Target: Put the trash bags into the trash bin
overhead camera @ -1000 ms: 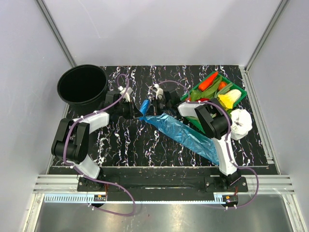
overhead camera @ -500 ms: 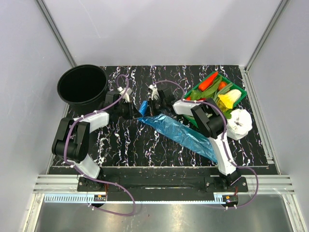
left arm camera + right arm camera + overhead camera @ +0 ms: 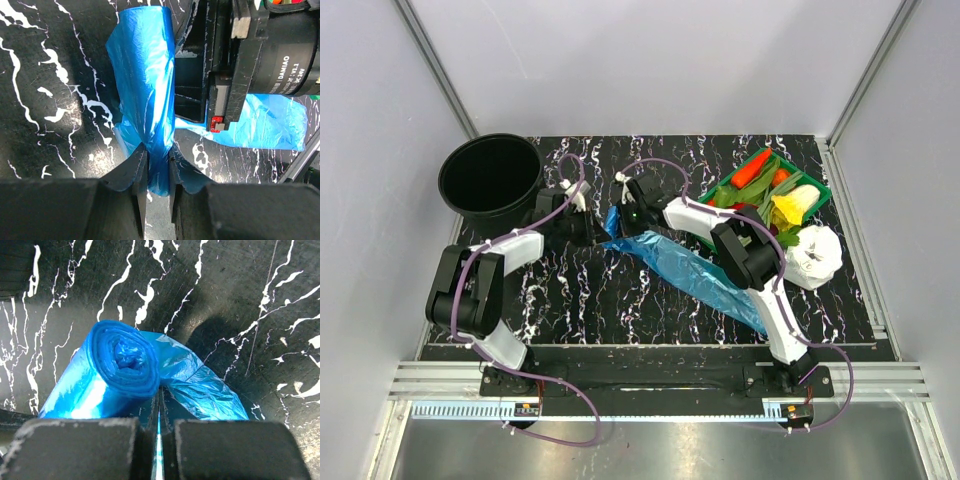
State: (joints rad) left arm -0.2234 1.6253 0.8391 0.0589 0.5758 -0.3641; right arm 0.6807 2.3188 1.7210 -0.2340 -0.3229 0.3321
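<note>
Centrally on the table, the trash bags lie as a blue sheet trailing right and nearward from a rolled end. The left gripper pinches that bunched end, jaws barely parted around it. The right gripper is clamped tight on the film beside it. The trash bin stands apart at far left.

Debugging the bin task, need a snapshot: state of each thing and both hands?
trash bag: partly unrolled, sheet on table, outside bin.
bin: upright, looks empty.
left hand: shut on trash bag.
right hand: shut on trash bag.
tray: holds vegetables.
white lump: crumpled, beside tray.
</note>
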